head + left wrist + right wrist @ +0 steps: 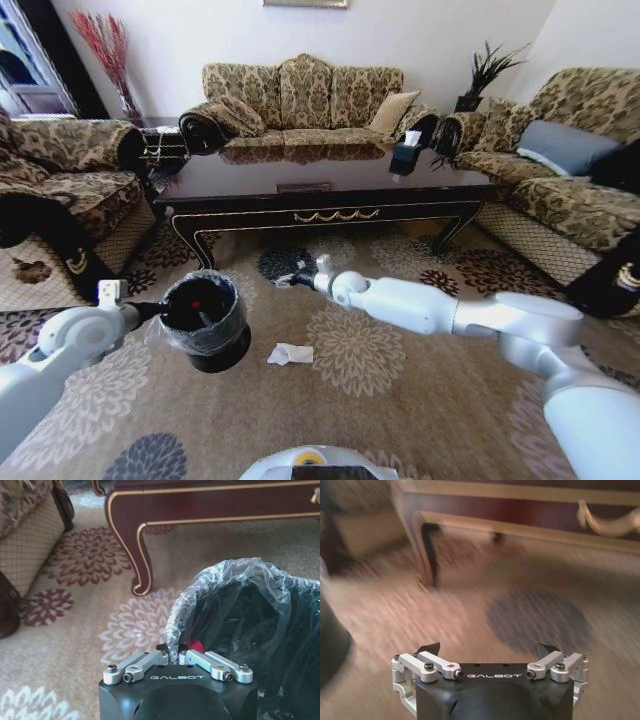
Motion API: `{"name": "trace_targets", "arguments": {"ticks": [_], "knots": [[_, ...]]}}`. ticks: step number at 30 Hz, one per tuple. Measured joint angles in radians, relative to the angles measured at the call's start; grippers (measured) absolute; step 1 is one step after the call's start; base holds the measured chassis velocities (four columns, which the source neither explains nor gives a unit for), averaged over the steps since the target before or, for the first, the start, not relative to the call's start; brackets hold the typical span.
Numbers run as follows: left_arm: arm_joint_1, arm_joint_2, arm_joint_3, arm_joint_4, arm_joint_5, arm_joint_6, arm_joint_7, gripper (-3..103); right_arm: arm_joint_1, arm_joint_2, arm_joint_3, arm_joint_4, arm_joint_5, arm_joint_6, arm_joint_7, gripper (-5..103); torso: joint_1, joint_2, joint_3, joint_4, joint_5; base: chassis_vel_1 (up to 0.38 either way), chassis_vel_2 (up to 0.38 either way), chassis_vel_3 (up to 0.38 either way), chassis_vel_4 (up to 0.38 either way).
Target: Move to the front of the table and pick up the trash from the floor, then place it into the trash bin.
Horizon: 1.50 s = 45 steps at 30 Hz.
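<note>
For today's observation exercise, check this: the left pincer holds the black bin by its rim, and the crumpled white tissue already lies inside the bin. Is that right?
Not quite. The left pincer does grip the bin at its rim, but the tissue still lies on the carpet beside the bin, as the head view shows.
</note>
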Motion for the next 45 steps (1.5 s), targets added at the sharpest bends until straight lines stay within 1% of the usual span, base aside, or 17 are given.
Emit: {"name": "trace_targets", "arguments": {"ticks": [1,3,5,10,11,12,13,19,20,24,29,32,37,40,43,44,45], "knots": [[-0.012,0.011,-0.001,0.006,-0.007,0.0,0.0,3,-0.021,0.004,0.002,0.0,0.009,-0.041,0.05,100,0.0,0.0,0.0,0.0,0.0,0.0,0.0,0.0,0.0],[-0.014,0.013,-0.001,0.007,-0.009,0.0,0.0,3,-0.027,0.005,0.003,0.0,0.012,-0.053,0.063,100,0.0,0.0,0.0,-0.0001,0.0,0.0,0.0,0.0,0.0],[-0.037,0.034,-0.001,0.019,-0.021,0.0,0.001,3,-0.059,0.017,-0.003,-0.008,0.04,-0.118,0.127,100,0.0,0.0,0.0,-0.0005,0.0,0.0,0.0,0.0,0.0],[-0.053,0.052,-0.001,0.028,-0.029,0.0,0.0,3,-0.087,0.032,-0.036,-0.02,0.063,-0.131,0.136,100,0.0,0.0,0.0,-0.0003,0.0,0.0,0.0,0.0,0.0],[-0.062,0.062,-0.001,0.032,-0.033,0.001,0.0,3,-0.103,0.043,-0.064,-0.026,0.061,-0.111,0.092,100,0.0,0.0,0.0,-0.0001,0.0,0.0,0.0,0.0,0.0],[-0.063,0.063,-0.001,0.033,-0.034,0.001,-0.001,3,-0.105,0.045,-0.071,-0.028,0.057,-0.101,0.078,100,0.0,0.0,0.0,-0.0001,-0.0001,0.0,0.0,0.0,0.0],[-0.07,0.066,-0.001,0.036,-0.035,0.002,-0.001,3,-0.11,0.055,-0.098,-0.038,0.04,-0.067,0.025,100,0.0,0.0,0.0,-0.0002,0.0,0.0,0.0,0.0,0.0],[-0.078,0.064,0.003,0.038,-0.035,0.002,-0.001,3,-0.114,0.082,-0.157,-0.061,0.009,-0.019,-0.044,100,0.0,0.0,0.0,-0.0003,-0.0001,0.0,0.0,0.0,0.0],[-0.08,0.056,0.007,0.035,-0.035,0.002,-0.001,3,-0.119,0.105,-0.183,-0.073,0.001,-0.003,-0.056,100,0.0,0.0,0.0,-0.0003,-0.0001,0.0,0.0,0.0,0.0],[-0.074,0.035,0.01,0.017,-0.032,0.002,-0.001,3,-0.131,0.154,-0.231,-0.109,-0.031,0.0,-0.041,100,0.0,0.0,0.0,-0.0001,-0.0001,0.0,0.0,0.0,0.0],[-0.065,0.023,0.01,0.004,-0.028,0.003,-0.001,3,-0.148,0.174,-0.268,-0.146,-0.049,-0.014,0.015,100,0.0,0.0,0.0,-0.0004,-0.0002,0.0,0.0,0.0,0.0],[-0.064,0.022,0.01,0.001,-0.028,0.003,-0.001,3,-0.158,0.181,-0.272,-0.168,-0.062,-0.014,0.027,100,0.0,0.0,0.0,-0.0005,-0.0001,0.0,0.0,0.0,0.0],[-0.065,0.023,0.011,0.0,-0.028,0.003,0.0,3,-0.174,0.198,-0.275,-0.239,-0.099,0.018,0.039,101,0.0,0.0,0.0,-0.0003,-0.0001,0.0,0.0,0.0,0.0],[-0.065,0.023,0.017,-0.002,-0.027,0.003,0.001,3,-0.186,0.209,-0.264,-0.27,-0.093,0.025,0.033,88,0.0,0.0,0.0,-0.0004,0.0,0.0,0.0,0.0,0.0],[-0.065,0.023,0.019,-0.002,-0.026,0.003,0.001,3,-0.192,0.213,-0.262,-0.28,-0.091,0.025,0.026,82,0.0,0.0,0.0,-0.0003,0.0,0.0,0.0,0.0,0.0],[-0.065,0.024,0.02,-0.002,-0.025,0.003,0.001,3,-0.198,0.218,-0.26,-0.29,-0.093,0.025,0.021,71,0.0,0.0,0.0,-0.0003,-0.0001,0.0,0.0,0.0,0.0],[-0.064,0.025,0.02,-0.002,-0.025,0.003,0.001,3,-0.2,0.221,-0.259,-0.294,-0.093,0.025,0.02,71,0.0,0.0,0.0,-0.0003,0.0,0.0,0.0,0.0,0.0]]}}
